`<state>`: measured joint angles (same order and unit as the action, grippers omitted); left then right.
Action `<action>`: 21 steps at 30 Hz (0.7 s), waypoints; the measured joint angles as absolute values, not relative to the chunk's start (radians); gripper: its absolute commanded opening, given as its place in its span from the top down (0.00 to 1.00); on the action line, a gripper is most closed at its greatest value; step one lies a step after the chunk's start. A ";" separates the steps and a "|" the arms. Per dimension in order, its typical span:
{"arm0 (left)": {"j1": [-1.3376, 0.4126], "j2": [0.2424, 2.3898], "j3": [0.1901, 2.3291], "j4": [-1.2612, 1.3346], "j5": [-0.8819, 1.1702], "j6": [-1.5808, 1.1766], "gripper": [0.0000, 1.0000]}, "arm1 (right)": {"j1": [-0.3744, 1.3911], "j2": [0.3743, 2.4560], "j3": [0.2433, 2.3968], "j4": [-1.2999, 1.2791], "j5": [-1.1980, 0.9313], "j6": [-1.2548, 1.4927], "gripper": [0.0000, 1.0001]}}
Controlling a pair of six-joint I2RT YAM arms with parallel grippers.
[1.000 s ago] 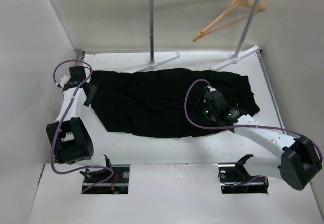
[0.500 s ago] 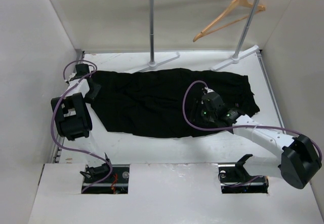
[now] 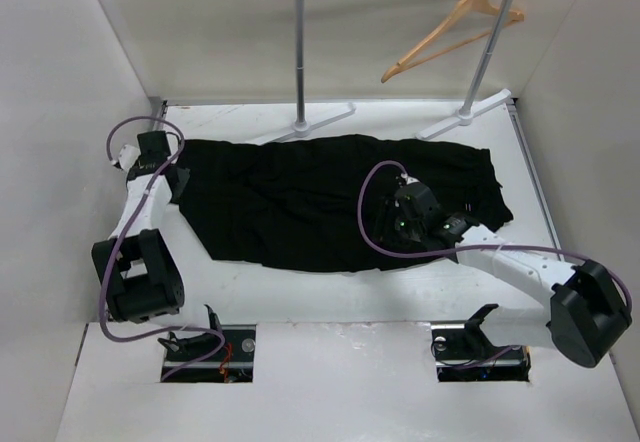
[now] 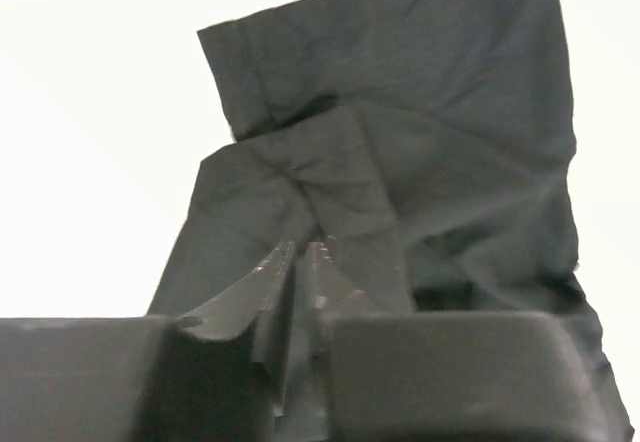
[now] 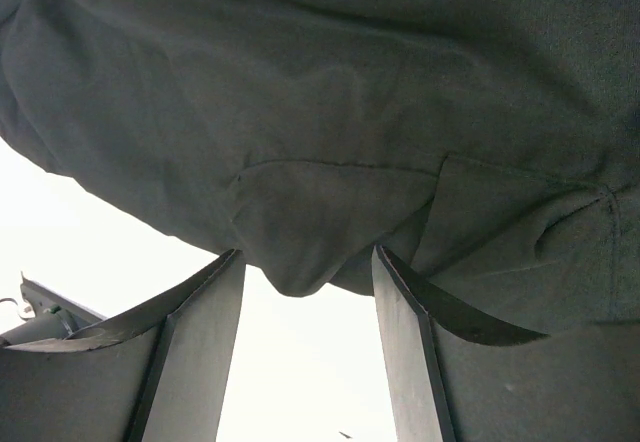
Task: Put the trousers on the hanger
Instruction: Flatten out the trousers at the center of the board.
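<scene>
Matt black cloth trousers (image 3: 300,202), wooden hanger (image 3: 428,42)

The trousers (image 3: 330,197) were plain black, with no pattern, across the middle of the overhead frame. Through my wrist cameras they read more as charcoal grey, though the bright light may have washed them out. The hanger (image 3: 450,32) at upper right was light tan wood. The rail stand (image 3: 301,52) was grey metal with a white knob on top. The table (image 3: 330,297) and walls (image 3: 200,32) were white. My arms (image 3: 520,260) were white with black joints, trailing purple cables (image 3: 362,207). The fingers of my left claw (image 4: 302,249) and right claw (image 5: 306,252) were dark grey.
</scene>
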<state>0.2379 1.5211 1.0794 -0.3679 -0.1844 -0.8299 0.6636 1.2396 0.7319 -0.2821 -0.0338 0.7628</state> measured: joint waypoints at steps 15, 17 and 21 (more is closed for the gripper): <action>0.176 1.804 1.327 -0.405 -0.132 -0.821 0.51 | 0.682 1.240 0.730 -0.279 -0.045 0.753 0.40; 0.174 1.834 1.366 -0.418 -0.141 -0.817 0.54 | 0.682 1.231 0.724 -0.278 -0.044 0.756 0.40; 0.174 1.871 1.404 -0.467 -0.164 -0.809 0.57 | 0.682 1.218 0.715 -0.279 -0.044 0.760 0.40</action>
